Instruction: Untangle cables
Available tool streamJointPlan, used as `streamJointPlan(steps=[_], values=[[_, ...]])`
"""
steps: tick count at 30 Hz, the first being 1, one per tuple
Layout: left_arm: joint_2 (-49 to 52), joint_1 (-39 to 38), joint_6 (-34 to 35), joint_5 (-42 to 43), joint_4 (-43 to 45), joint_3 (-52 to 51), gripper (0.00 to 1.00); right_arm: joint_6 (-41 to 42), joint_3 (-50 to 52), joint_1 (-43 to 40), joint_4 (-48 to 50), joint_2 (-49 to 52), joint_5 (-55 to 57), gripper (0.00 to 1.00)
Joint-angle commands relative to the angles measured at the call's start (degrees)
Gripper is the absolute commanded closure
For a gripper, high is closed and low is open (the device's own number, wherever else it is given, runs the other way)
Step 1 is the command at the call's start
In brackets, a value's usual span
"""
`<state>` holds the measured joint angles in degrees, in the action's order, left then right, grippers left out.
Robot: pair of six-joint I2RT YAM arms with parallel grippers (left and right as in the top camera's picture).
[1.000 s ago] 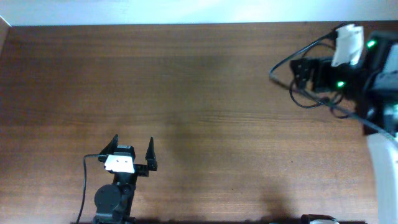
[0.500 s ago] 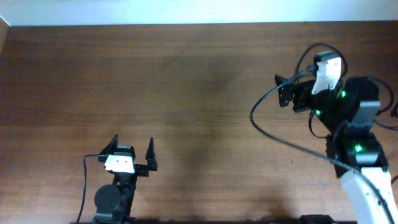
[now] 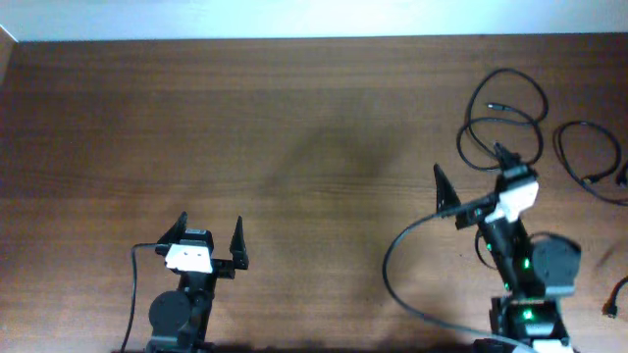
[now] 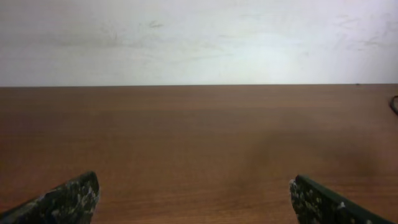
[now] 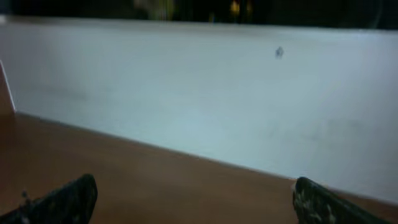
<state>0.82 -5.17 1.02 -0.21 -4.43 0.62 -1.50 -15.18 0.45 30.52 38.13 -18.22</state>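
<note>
Thin black cables lie on the brown table at the far right. One cable [image 3: 505, 106] makes loose loops, another [image 3: 587, 157] curls near the right edge, and a short end [image 3: 617, 294] shows low at that edge. My right gripper [image 3: 469, 165] is open and empty, just in front of the looped cable, with one fingertip close to its lower loop. In the right wrist view the open gripper [image 5: 196, 200] faces bare table and a white wall. My left gripper [image 3: 209, 226] stands open and empty at the front left, far from the cables. The left wrist view shows its open gripper [image 4: 193, 200] and a sliver of cable [image 4: 394, 104].
The right arm's own thicker black wire [image 3: 392, 270] arcs over the table to the left of its base [image 3: 530, 294]. The left arm's base [image 3: 177, 314] sits at the front edge. A white wall [image 3: 294, 18] runs along the table's far side.
The right arm has swung from the back right corner down toward the front right, uncovering the cables there. Both grippers stay open. The left arm has not moved.
</note>
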Motion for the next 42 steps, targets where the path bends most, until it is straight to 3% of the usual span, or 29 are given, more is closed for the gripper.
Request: streamJointPlan(steps=[1, 6, 17, 30, 38, 42], values=[[-0.5, 0.3, -1.0, 0.9, -0.4, -0.1, 0.01, 0.4, 6.6, 0.3, 4.0, -6.2, 0.1, 0.01], [-0.5, 0.3, -1.0, 0.9, -0.4, -0.1, 0.01, 0.5, 13.8, 0.3, 9.0, -12.8, 0.0, 0.01], [-0.5, 0.3, -1.0, 0.9, -0.4, -0.1, 0.01, 0.9, 14.9, 0.4, 2.3, -21.0, 1.6, 0.01], [-0.5, 0.3, -1.0, 0.9, -0.4, -0.1, 0.01, 0.9, 14.9, 0.4, -14.6, -25.5, 0.9, 0.01], [-0.5, 0.3, -1.0, 0.9, -0.4, -0.1, 0.01, 1.0, 14.9, 0.7, -28.5, -35.2, 1.5, 0.01], [-0.5, 0.3, -1.0, 0.9, -0.4, -0.1, 0.01, 7.6, 14.9, 0.8, -33.9, -38.0, 7.2, 0.01]])
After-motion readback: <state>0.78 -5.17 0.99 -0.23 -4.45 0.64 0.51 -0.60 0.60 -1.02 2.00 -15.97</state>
